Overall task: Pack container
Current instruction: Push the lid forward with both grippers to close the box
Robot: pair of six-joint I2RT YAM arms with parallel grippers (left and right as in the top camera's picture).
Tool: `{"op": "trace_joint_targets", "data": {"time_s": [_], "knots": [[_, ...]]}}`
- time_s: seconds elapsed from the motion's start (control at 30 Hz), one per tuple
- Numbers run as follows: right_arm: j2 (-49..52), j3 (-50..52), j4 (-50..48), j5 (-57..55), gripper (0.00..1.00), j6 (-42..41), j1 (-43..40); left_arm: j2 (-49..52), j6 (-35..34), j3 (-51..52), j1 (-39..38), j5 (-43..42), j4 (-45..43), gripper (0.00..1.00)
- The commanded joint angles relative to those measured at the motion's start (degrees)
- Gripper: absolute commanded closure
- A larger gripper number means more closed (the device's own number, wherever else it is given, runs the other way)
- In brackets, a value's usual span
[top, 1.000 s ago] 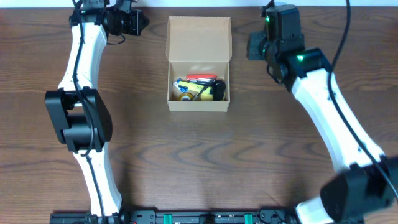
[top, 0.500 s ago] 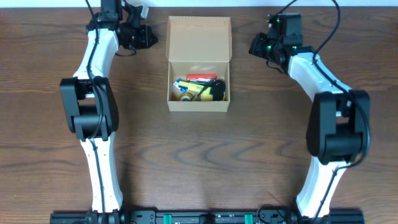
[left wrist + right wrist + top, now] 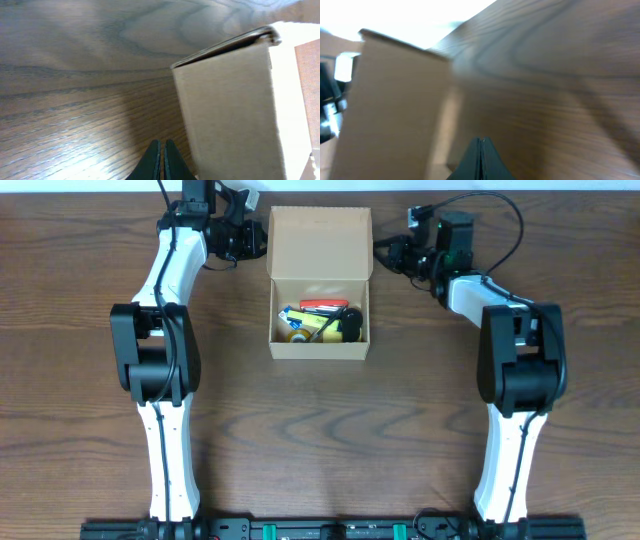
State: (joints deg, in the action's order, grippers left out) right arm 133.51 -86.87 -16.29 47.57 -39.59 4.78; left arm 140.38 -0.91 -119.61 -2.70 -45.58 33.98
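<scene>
The container [image 3: 320,345], a tan cardboard box, stands open at the table's far middle with its flap lid [image 3: 320,242] laid back. Several small stationery items [image 3: 322,321] lie inside. My left gripper [image 3: 258,242] is shut and empty, just left of the lid's edge; the left wrist view shows its tips [image 3: 161,146] close beside the cardboard wall [image 3: 230,110]. My right gripper [image 3: 385,250] is shut and empty, just right of the lid; the right wrist view shows its tips [image 3: 480,141] next to the cardboard [image 3: 395,105].
The brown wooden table [image 3: 320,440] lies all around the box. The table's far edge runs just behind the lid and both grippers. Black cables trail from both wrists at the far edge.
Both arms have swung inward toward the box lid, the left gripper moving right and the right gripper moving left. The box and its contents have not moved.
</scene>
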Motion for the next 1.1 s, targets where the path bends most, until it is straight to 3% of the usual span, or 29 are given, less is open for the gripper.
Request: {"op": "trace_joint_targets", "data": {"time_s": [0.0,0.3,0.5,1.07], "knots": [[0.63,-0.46,-2.32,7.69,0.99,-2.19,1.14,1.38,-0.59,-0.44,0.0,-4.72,-0.37,0.94],[0.63,-0.5,-10.82,20.22,0.99,-4.72,1.42,0.26,-0.2,-0.59,0.66,-12.85,1.01,0.94],[-0.17,-0.52,-14.25,24.37,0.99,-8.68,0.81,-4.72,7.82,-0.59,1.81,-12.0,6.51,0.94],[-5.29,-0.5,-14.05,38.97,0.98,-8.81,3.19,-17.46,26.16,-0.57,2.29,-3.54,23.17,0.94]]}}
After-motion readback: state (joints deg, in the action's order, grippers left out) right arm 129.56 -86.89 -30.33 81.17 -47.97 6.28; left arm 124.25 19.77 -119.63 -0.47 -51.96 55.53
